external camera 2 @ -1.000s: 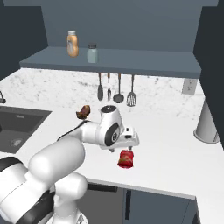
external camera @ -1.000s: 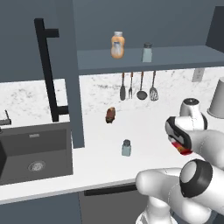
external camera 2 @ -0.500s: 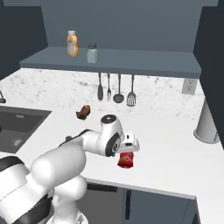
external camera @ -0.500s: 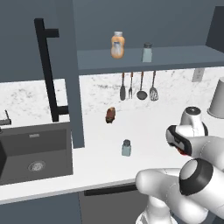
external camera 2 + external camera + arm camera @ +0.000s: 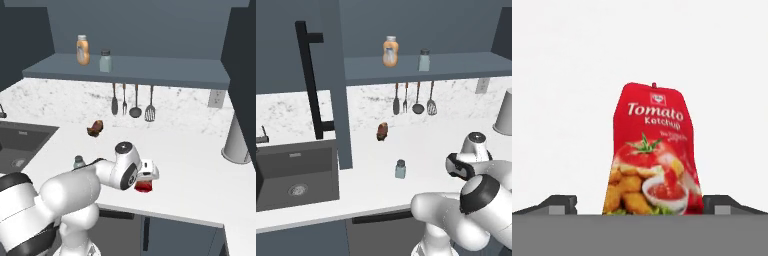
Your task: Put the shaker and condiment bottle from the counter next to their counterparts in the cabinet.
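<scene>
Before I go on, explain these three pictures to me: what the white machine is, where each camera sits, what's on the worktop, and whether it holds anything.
The white machine is a robot arm on a driving base in a simulated kitchen. Two pictures come from cameras on the base, behind the arm to its left and right. The third looks along the gripper.

On the counter stand a shaker and a brown lump, and the red condiment bottle, labelled Tomato Ketchup, lies there too. On the cabinet shelf stand an orange bottle and a second shaker.

Nothing is held: the gripper is open, with the red bottle between its fingers.
</scene>
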